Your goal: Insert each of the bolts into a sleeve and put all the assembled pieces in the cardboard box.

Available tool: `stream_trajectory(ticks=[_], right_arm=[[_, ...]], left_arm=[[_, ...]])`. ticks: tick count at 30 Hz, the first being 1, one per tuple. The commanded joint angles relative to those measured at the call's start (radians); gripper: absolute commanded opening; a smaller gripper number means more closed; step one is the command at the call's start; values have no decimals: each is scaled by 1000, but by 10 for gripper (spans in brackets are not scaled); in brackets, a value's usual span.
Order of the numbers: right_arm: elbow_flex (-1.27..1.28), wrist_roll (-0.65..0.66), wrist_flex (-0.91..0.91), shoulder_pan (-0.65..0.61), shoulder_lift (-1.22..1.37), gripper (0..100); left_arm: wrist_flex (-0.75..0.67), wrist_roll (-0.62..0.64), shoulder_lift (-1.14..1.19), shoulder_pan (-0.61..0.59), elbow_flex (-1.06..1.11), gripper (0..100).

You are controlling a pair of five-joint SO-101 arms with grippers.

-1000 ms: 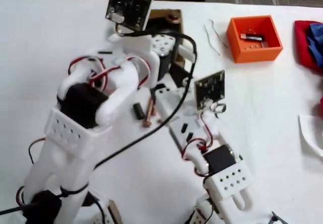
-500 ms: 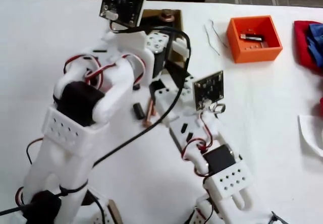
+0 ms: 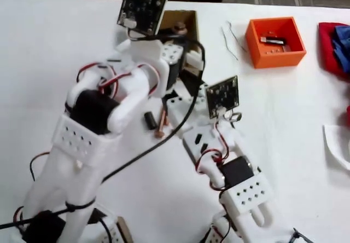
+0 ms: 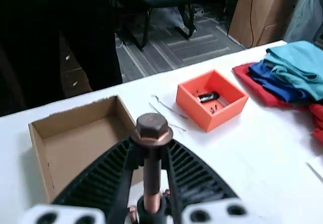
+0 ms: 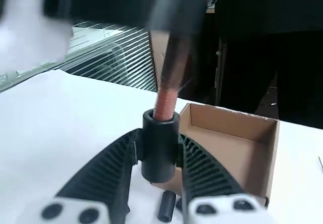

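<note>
A copper-coloured bolt (image 4: 151,131) with a hexagonal head is pinched by the ribbed black left pincer (image 4: 150,149), and its threaded shank is set into a smooth black cylindrical sleeve (image 5: 160,128) clamped by the right pincer (image 5: 160,151), near the open cardboard box (image 4: 75,120) on the white desk (image 3: 54,35).

copper-coloured hex-head metal bolt (image 4: 152,129) — dull sheen, ridged thread on the shank; black cylindrical plastic sleeve (image 5: 160,151), matt and smooth; open brown cardboard box (image 4: 78,143), matt paper board with raw-cut edges; square orange plastic tray (image 4: 228,105), smooth, faintly satin; left gripper (image 4: 151,151) and right gripper (image 5: 160,156) — ribbed black plastic on matt white plastic shells; folded red, blue and teal cloths (image 4: 287,75), soft weave; white table top (image 4: 262,153), smooth, matt.
</note>
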Motion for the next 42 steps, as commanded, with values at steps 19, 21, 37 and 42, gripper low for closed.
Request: stream_trajectory(ticks=[19,21,37,42], right_arm=[[-61,9,-19,5,-5,23],[-61,9,-19,5,-5,23],[-74,6,176,53,16,23],[-399,12,337,162,240,23]], left_arm=[[2,-3,-256,-80,260,213],[21,-3,-256,-80,262,239],[35,-170,-474,-241,203,221],[92,-249,-480,-493,312,221]])
